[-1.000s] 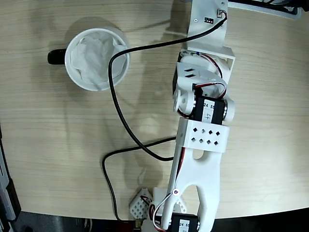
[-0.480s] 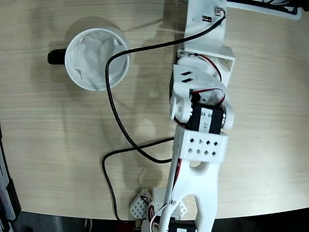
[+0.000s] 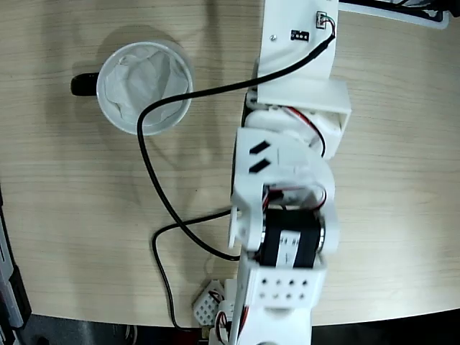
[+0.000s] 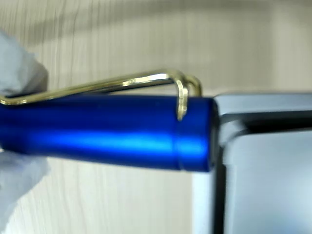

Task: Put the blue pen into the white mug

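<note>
The blue pen [image 4: 107, 134] fills the wrist view, lying crosswise, its wire clip [image 4: 102, 87] arching along the top and its cap end held above a pale grey device at the right. At the left a blurred white shape wraps the barrel, likely one finger of the tool [image 4: 22, 141], and the pen is held there. Pale wood of the bench [image 4: 122, 29] runs behind, and the pen is well above the surface. In the fixed view the pen is out of sight beyond the top edge, with the gripper end of the white arm [image 3: 287, 187], which covers the near right of the scene. What that view does give is the white mug [image 3: 144, 88], far left, paper-lined, black handle pointing left, well apart from the arm. A black cable [image 3: 154, 180] loops across the mug's rim, and that is the hazard: on a swing left it could drag the mug or snag the pen. A glossy barrel held near one end could also tilt or slip.
</note>
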You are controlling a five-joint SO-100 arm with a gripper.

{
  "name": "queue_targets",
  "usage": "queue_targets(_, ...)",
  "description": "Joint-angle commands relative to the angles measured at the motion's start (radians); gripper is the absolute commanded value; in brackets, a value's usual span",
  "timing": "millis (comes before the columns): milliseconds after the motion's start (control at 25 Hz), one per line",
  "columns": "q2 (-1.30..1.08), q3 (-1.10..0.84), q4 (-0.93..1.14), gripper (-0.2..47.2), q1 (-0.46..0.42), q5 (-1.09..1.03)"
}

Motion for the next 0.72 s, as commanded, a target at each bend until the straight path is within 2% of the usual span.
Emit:
queue_targets(0, 0.149, -0.021, -0.058, 3.2, -0.015, 0.011)
queue_targets(200, 0.29, 0.135, -0.302, 3.1, -0.061, 0.003)
queue_targets(320, 0.371, 0.221, -0.371, 2.8, -0.101, 0.005)
queue_targets(480, 0.486, 0.428, -0.601, 2.8, -0.161, 0.008)
queue_targets(680, 0.569, 0.591, -0.813, 2.5, -0.235, 0.011)
